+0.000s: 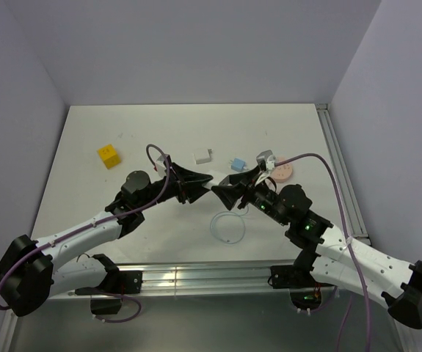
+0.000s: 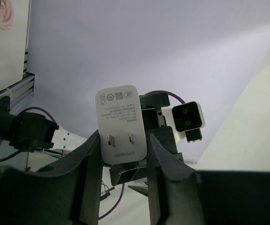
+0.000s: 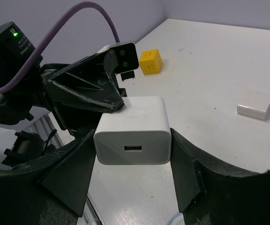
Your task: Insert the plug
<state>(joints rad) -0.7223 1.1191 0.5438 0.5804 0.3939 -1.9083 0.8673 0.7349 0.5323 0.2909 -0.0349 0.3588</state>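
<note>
The left gripper point(image 2: 124, 140) is closed tight on a white wall charger point(image 2: 120, 124), one finger against each side and the prongs facing its wrist camera. The right gripper point(image 3: 132, 140) reaches around the same charger from the opposite end, its USB port facing that camera. The plug point(image 1: 235, 163) lies on the table point(image 1: 159, 132) just beyond the right gripper, with a pink coiled cable point(image 1: 280, 173) to its right.

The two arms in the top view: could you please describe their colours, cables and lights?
Both the left arm and right arm have white shells with black joints and bases. The left claw and right claw are black with wedge-shaped fingers. A purple cable runs along each arm; a green light glows on the right one.
</note>
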